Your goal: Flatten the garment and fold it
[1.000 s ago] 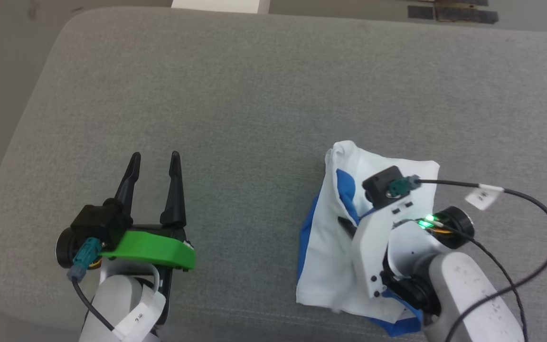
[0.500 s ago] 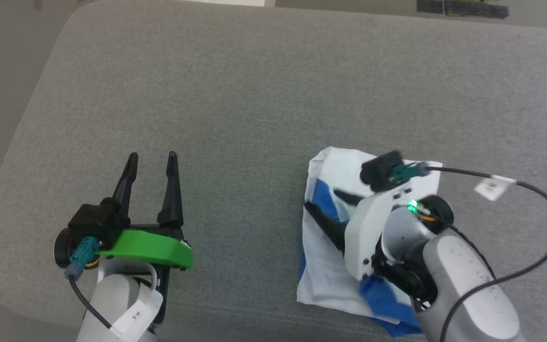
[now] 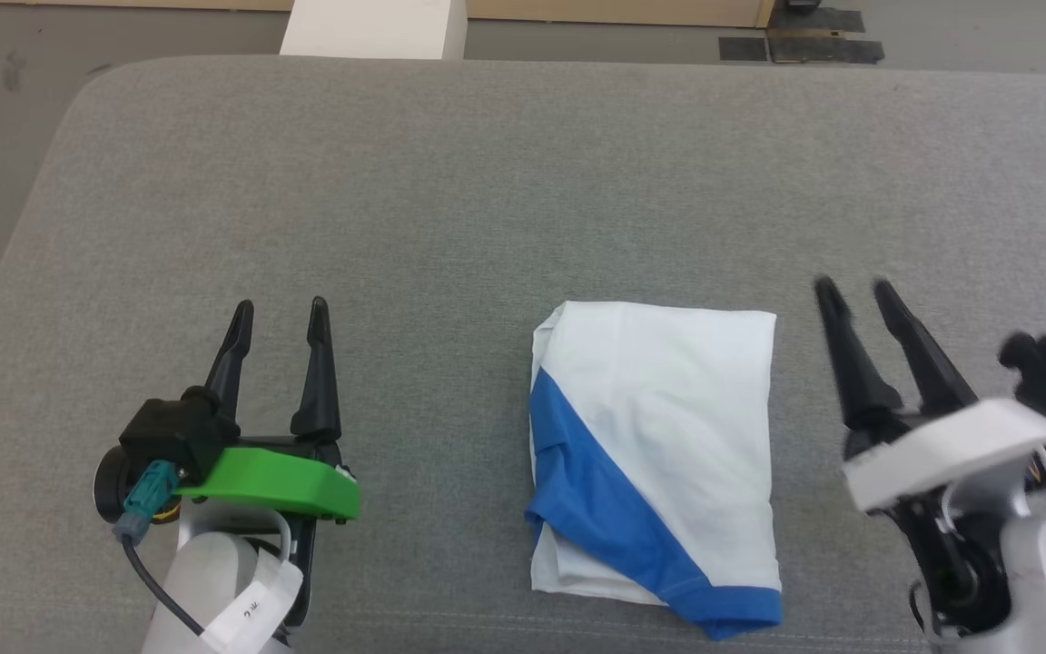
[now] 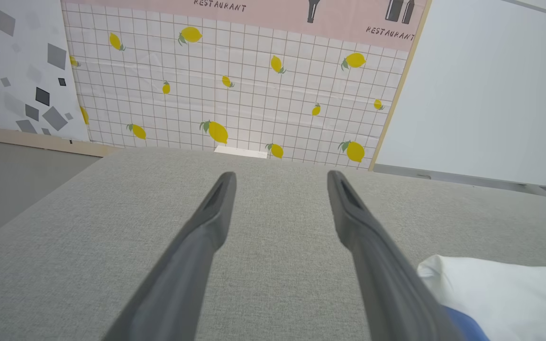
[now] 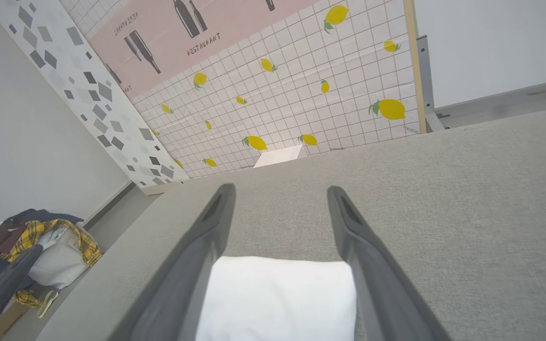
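T-shirt (image 3: 668, 400) lies folded into a neat rectangle on the grey cushion (image 3: 487, 182), near the cushion's front edge and a bit right of its middle. White side up, w/ a royal-blue sleeve (image 3: 596, 490) running diagonally from the left edge down to the front right corner. No lettering visible.

L gripper (image 3: 280, 309) hangs over the cushion's front left part, fingers spread, nothing between them, well apart from the shirt. L wrist view: same open L gripper (image 4: 281, 176) over bare cushion (image 4: 277, 265), shirt corner (image 4: 491, 289) at lower right.

R gripper (image 3: 853, 288) sits over the cushion's front right part, slightly blurred, fingers parted, empty, beside the shirt and not touching. R wrist view: R gripper (image 5: 281, 188) open, white cloth (image 5: 277, 298) seen in the gap, cushion (image 5: 467, 189) beyond.

Past the cushion's far edge: white box (image 3: 373, 27), lemon-print wall panel (image 4: 235, 94). Clothes pile (image 5: 40, 241) on the floor off the cushion's side.
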